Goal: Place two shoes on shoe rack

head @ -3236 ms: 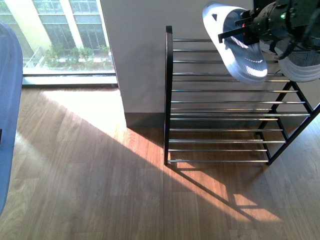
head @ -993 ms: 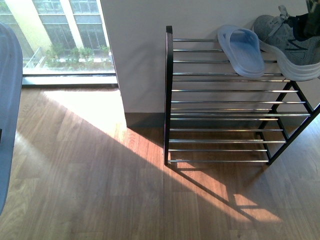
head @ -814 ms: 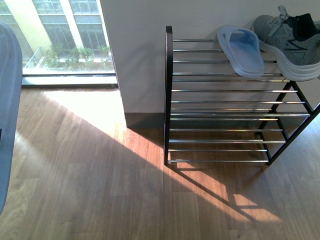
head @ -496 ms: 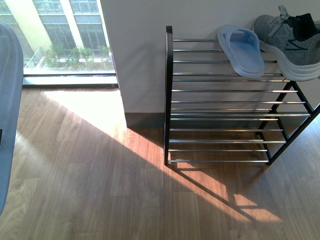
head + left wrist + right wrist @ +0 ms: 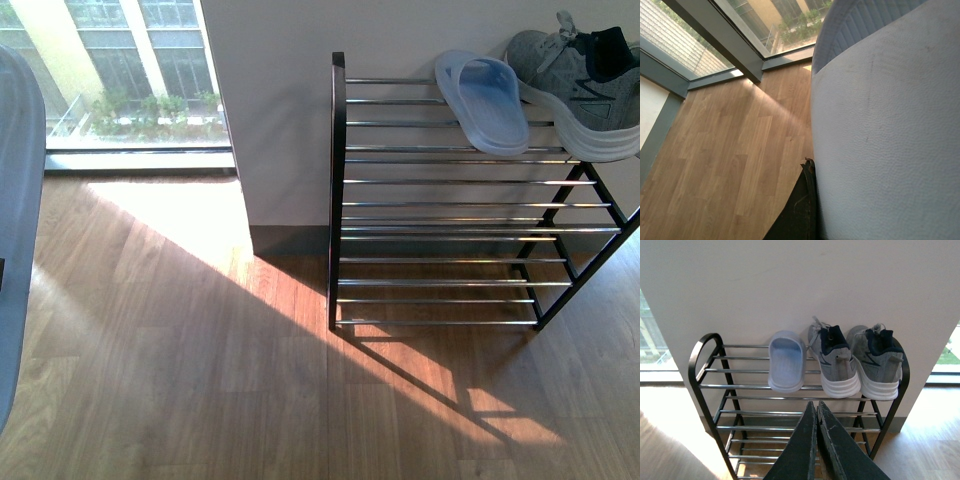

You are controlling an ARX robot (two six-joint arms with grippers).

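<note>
The shoe rack point(image 5: 337, 180) stands against the white wall at the right. On its top tier lie a pale-blue slide point(image 5: 481, 100) and a grey sneaker point(image 5: 575, 85). The right wrist view shows the rack point(image 5: 700, 347) with the slide point(image 5: 786, 362) and two grey sneakers point(image 5: 837, 362) point(image 5: 877, 360) side by side. My right gripper point(image 5: 816, 404) hangs shut in front of the rack, holding nothing. My left gripper point(image 5: 812, 167) is shut on a second pale-blue slide point(image 5: 880, 130), whose sole fills the right half of that view. That slide point(image 5: 15, 200) shows at the front view's left edge.
A wooden floor point(image 5: 200, 350) with a bright sun patch runs in front of the rack. A floor-to-ceiling window point(image 5: 120, 70) is at the back left, next to the white wall point(image 5: 280, 100). The window's grey frame point(image 5: 715, 30) shows in the left wrist view.
Earlier my right gripper held the slide above the top tier; it now lies there and that arm has left the front view. The held slide at the left has barely moved.
</note>
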